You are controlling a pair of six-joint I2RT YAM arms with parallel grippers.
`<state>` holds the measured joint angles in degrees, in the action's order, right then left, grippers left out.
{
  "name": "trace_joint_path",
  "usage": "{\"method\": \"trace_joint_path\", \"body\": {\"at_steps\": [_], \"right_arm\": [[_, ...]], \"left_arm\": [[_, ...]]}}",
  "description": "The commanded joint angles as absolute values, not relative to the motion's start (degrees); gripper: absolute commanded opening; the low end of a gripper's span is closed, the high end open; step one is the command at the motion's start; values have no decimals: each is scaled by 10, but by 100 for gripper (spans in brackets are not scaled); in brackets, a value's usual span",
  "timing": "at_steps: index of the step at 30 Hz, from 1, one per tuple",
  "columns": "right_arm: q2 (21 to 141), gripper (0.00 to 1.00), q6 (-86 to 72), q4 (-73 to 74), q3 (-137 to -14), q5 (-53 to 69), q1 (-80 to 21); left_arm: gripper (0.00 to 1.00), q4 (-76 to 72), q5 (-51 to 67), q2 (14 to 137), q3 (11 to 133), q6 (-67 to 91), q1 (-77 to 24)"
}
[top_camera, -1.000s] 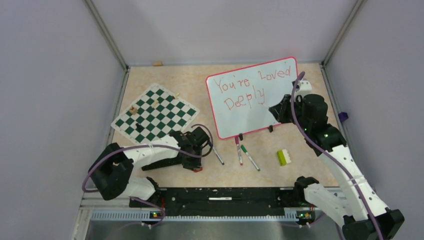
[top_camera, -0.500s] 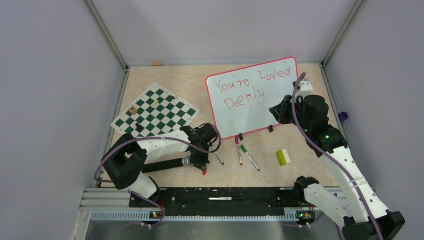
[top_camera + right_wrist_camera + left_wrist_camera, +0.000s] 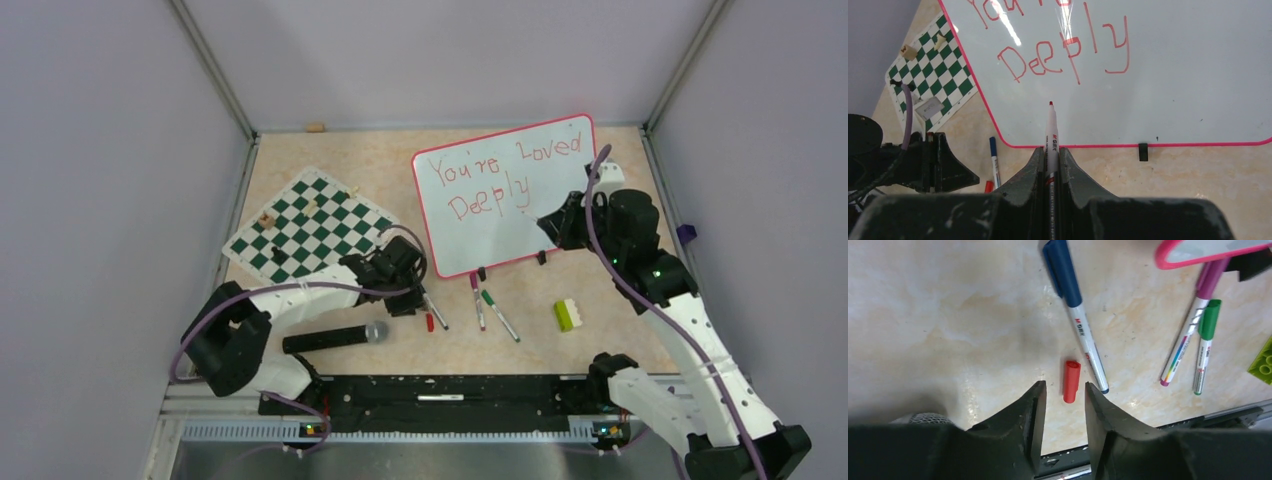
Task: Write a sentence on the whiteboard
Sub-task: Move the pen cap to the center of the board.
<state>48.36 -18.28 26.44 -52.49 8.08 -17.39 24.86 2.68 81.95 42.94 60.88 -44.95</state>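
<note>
The whiteboard (image 3: 505, 195) stands at the back right, pink-framed, with "You're Loved Deeply" written on it in red. It fills the top of the right wrist view (image 3: 1158, 75). My right gripper (image 3: 553, 222) (image 3: 1050, 150) is shut on a red-tipped marker (image 3: 1051, 127). The marker's tip is over the board's lower part, below "Deeply"; I cannot tell if it touches. My left gripper (image 3: 410, 298) (image 3: 1063, 385) is open and empty, low over the table. A red marker cap (image 3: 1071, 381) lies just beyond its fingertips, also seen in the top view (image 3: 430, 322).
A blue-capped marker (image 3: 1075, 310), a pink marker (image 3: 1193, 315) and a green marker (image 3: 1205, 347) lie in front of the board. A black microphone (image 3: 335, 338) lies by the left arm. A green-and-white chess mat (image 3: 310, 225) is at the left, a yellow-green brick (image 3: 567, 314) at the right.
My left gripper has moved up and right off the microphone, which now lies uncovered. The red cap now lies further right, beside the blue marker. The right arm has barely moved.
</note>
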Motion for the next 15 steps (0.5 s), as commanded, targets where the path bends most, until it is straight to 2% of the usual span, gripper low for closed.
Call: {"method": "trace_joint_path", "body": {"at_steps": [1,4,5,7,8,15], "right_arm": [[466,0,-190,266,-536,128,-168],[462,0,-200,264,-515,168,-168],[462,0,-206,260,-507,183,-168],[462,0,-218,249,-492,205,-170],[463,0,-222,248,-488,212,-172],[464,0,-195,298,-513,189,-182]], "left_arm": [[44,342,-45,773,497,515,-453],[52,364,-17,767,515,441,-454],[58,360,-5,768,519,418,-455],[81,352,35,780,527,380,-456],[85,354,42,794,536,369,-457],[73,433,-53,888,617,338,-523]]}}
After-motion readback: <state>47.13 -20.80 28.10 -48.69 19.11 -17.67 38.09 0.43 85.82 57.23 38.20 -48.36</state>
